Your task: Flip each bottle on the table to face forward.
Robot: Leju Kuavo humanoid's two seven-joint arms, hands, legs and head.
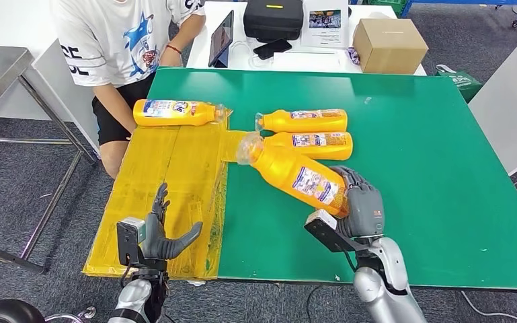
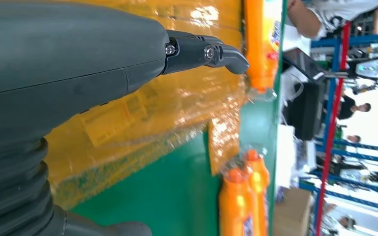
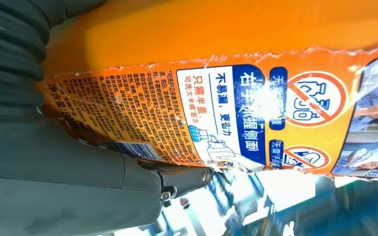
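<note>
On the far left we see our left hand (image 1: pixel 160 232) hovering over the near edge of the yellow taped patch (image 1: pixel 168 168), fingers spread and holding nothing. Well ahead of it, at the far end of that patch, a bottle (image 1: pixel 175 112) lies on its side, just in front of a seated person (image 1: pixel 124 40). To the right, our right hand (image 1: pixel 360 205) grasps a bottle by its base (image 1: pixel 299 176), tilted with its cap end raised and pointing forward-left of the hand; its printed label (image 3: pixel 216 108) faces the wrist camera. Just beyond this held bottle, two more bottles (image 1: pixel 302 121) (image 1: pixel 312 141) lie side by side on the green table (image 1: pixel 430 168).
</note>
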